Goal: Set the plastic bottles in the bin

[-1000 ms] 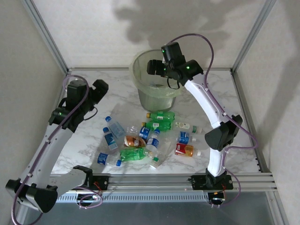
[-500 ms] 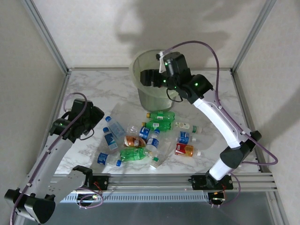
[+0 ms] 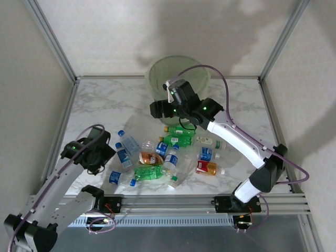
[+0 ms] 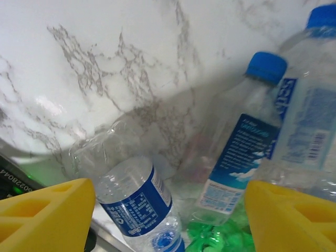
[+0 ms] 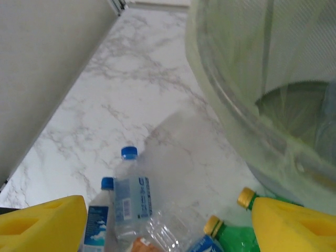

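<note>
Several plastic bottles [image 3: 168, 152] lie scattered on the marble table in front of the bin [image 3: 178, 71], a grey pail with a pale green liner. My left gripper [image 3: 98, 151] is open and low beside the left-hand bottles. Between its yellow fingers [image 4: 47, 215] I see a clear blue-labelled bottle [image 4: 134, 202], a second one [image 4: 244, 152] and some crumpled green plastic [image 4: 220, 236]. My right gripper [image 3: 157, 109] is open and empty, hanging in front of the bin's left side [image 5: 252, 89]. Below it lie two blue-capped bottles [image 5: 130, 191] and yellow-capped green ones [image 5: 245, 198].
The metal rail [image 3: 173, 202] with both arm bases runs along the near edge. Frame posts and white walls close in the table on the left, right and back. Bare marble [image 3: 110, 100] lies to the left of the bin.
My right gripper has come out from over the bin, down and forward to its front left. My left gripper has swung toward the near left bottles and dropped low.
</note>
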### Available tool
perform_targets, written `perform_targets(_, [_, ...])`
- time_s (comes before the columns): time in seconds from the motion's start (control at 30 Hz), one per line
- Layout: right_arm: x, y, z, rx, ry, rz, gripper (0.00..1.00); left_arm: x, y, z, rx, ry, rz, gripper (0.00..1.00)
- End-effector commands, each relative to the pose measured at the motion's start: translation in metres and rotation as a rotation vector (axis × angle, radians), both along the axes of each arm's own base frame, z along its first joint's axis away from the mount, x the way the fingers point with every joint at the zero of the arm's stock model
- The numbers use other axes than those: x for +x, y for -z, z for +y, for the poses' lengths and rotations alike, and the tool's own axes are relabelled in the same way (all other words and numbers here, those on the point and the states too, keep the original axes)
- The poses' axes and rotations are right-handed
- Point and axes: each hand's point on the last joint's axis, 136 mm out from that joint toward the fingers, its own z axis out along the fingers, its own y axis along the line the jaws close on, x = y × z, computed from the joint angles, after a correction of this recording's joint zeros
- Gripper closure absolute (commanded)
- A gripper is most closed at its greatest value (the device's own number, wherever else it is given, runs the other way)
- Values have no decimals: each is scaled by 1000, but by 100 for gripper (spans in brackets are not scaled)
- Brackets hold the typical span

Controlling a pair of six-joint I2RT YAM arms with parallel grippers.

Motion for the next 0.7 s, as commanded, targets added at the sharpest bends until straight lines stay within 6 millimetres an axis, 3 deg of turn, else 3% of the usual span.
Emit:
perform_targets(0.0, [-2,-25,-8,75,32,-44,17,-16,14,-4,10,-14,94,24])
perform_targets(0.27, [-2,-28,-21,70,81,-45,16,-26,51,-23,-52,-33,145,22])
perform_targets(0.67, [2,-26,-39,49,142,-27,15,-31,89,-25,-61,-96,177,21])
